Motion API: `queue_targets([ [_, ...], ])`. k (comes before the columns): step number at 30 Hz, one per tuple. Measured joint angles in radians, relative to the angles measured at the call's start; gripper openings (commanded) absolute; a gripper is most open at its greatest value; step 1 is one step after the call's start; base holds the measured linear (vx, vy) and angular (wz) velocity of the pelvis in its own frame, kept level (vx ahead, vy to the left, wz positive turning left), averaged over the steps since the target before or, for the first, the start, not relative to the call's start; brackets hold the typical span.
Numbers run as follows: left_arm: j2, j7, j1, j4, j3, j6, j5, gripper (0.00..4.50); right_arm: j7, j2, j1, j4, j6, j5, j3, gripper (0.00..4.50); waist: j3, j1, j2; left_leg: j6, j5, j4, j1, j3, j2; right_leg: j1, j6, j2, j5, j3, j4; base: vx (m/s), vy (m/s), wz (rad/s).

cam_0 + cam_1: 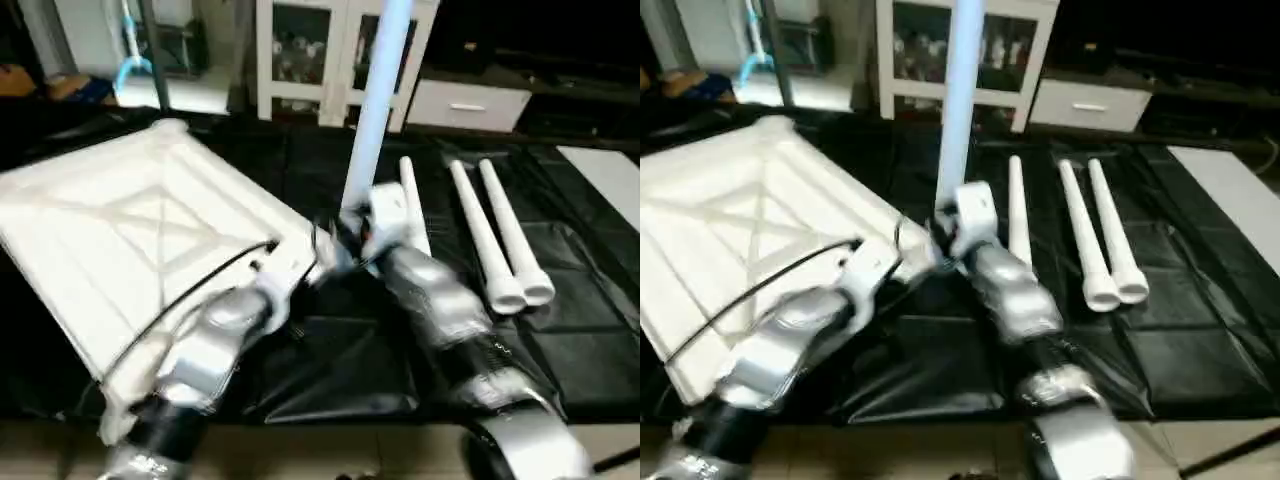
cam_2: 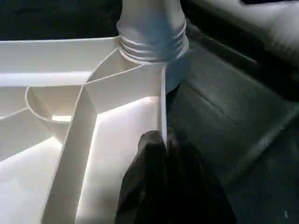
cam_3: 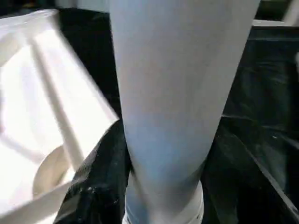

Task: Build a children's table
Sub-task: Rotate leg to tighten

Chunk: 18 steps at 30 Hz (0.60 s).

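The children's table top [image 1: 130, 220] lies upside down at the left on a black sheet, its ribbed underside facing up. One white leg [image 1: 378, 100] stands upright in the corner socket nearest the middle, and its ringed end [image 2: 152, 42] sits in that socket. My right gripper [image 1: 365, 225] is shut on this leg low down, with a black finger [image 3: 100, 172] pressed to its side. Next to that corner, my left gripper [image 2: 164, 140] is shut on the thin rim wall of the top [image 2: 162, 102]. Three more legs lie on the sheet: one [image 1: 410, 200] beside my right wrist and a pair [image 1: 500, 245] further right.
The black sheet [image 1: 340, 360] covers the work area, and its front edge meets pale floor. Behind it stand a white glass-door cabinet [image 1: 300, 50] and a white drawer unit [image 1: 470, 100]. A white flat board [image 1: 610, 170] lies at the far right.
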Motion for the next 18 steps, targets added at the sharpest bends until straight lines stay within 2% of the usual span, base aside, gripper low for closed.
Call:
queue_targets([
  [4, -0.004, 0.014, -0.004, 0.003, 0.008, 0.001, 0.000, 0.00, -0.040, 0.027, -0.030, 0.060, -0.050, -0.005, -0.010, 1.86, 0.000, 0.001, -0.002, 0.000, 0.000, 0.000, 0.000, 0.003, 0.000, -0.002, -0.002, 0.000, 0.001, 0.001, 0.005, 0.000, 0.000, 0.00],
  [9, 0.004, 0.015, -0.005, -0.011, 0.018, 0.005, 0.002, 0.00, 0.022, 0.028, -0.046, 0.097, -0.108, -0.017, -0.018, 1.86, 0.001, 0.004, -0.003, 0.000, 0.000, -0.003, 0.000, 0.005, 0.001, -0.004, -0.008, 0.000, 0.014, 0.001, 0.006, 0.000, 0.000, 0.00],
  [11, 0.014, 0.012, -0.005, -0.016, 0.017, 0.003, 0.002, 0.00, 0.048, 0.020, -0.037, 0.083, -0.113, -0.018, -0.015, 2.42, 0.000, 0.007, -0.003, -0.001, 0.000, -0.006, 0.000, 0.006, 0.001, -0.005, -0.008, 0.001, 0.015, 0.001, 0.007, 0.000, 0.000, 0.00],
  [14, 0.065, -0.039, 0.030, -0.061, 0.010, -0.040, -0.017, 0.00, 0.193, -0.042, 0.070, -0.068, -0.114, -0.010, 0.028, 2.66, 0.001, 0.020, -0.003, -0.003, -0.002, -0.012, 0.000, 0.008, 0.002, -0.007, -0.012, 0.001, 0.016, 0.003, 0.012, 0.066, -0.016, 0.07],
  [18, 0.151, -0.131, 0.077, -0.109, 0.006, -0.114, -0.037, 0.00, 0.349, -0.144, 0.183, -0.268, -0.063, 0.013, 0.091, 2.99, 0.001, 0.037, -0.002, 0.001, 0.000, -0.016, -0.001, 0.009, 0.002, -0.012, -0.014, 0.002, 0.007, 0.003, 0.019, 0.014, -0.003, 0.01],
])
